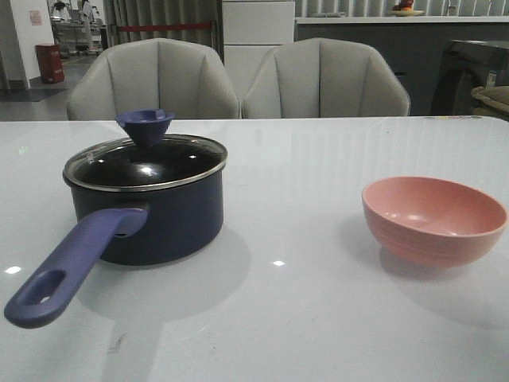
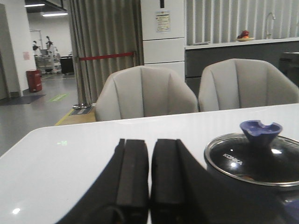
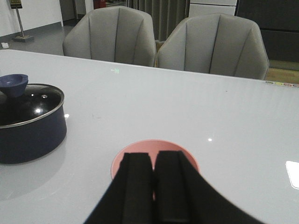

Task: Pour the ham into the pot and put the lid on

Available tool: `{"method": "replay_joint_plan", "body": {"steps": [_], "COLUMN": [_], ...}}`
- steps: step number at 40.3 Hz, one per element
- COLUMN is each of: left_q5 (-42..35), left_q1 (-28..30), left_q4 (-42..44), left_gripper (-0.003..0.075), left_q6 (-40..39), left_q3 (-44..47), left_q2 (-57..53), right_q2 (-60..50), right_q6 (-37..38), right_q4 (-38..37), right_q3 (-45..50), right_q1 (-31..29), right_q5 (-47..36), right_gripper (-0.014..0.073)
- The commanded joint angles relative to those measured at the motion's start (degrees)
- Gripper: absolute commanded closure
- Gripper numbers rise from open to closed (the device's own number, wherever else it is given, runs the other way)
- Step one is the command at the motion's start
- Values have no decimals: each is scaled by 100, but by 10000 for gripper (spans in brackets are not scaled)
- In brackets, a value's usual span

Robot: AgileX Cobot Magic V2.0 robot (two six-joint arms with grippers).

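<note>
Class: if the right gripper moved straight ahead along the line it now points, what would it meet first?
Most likely the pink bowl, lying just beyond the shut right gripper; depth is unclear, so it might pass above it.

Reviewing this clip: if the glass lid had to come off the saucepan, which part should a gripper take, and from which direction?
Probably the purple-blue knob at the centre of the lid, approached from straight above. The lid sits flat on the pot, its metal rim flush with the pot's edge, leaving little to pinch there. The knob stands upright and flares toward its top, so closed fingers would catch beneath the flare.

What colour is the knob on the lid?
Purple-blue; the knob on the lid shows best in the front view.
</note>
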Motion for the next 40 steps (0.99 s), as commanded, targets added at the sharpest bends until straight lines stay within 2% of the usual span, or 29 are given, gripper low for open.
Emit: {"method": "replay_joint_plan", "body": {"steps": [1,8,12,40], "left_q5": [-354,-332,-332,-332], "left_q1": [-145,-145,-145,-145], "left_q4": [22,22,22,22], "left_gripper": [606,606,606,606], "left_q6": [-44,-44,-347,-348], "left_q3": [175,175,175,175], "left_q2": [-130,-130,-130,-130], "right_q2": [47,47,47,47], "right_q6": [-38,-38,-38,-38], "right_q4": [22,22,22,22], "right_q3": [-143,-143,-143,-143], "right_q1": [4,4,4,4], "right_q5": [-414,-414,-414,-414], "right_gripper": [445,445,445,445]}}
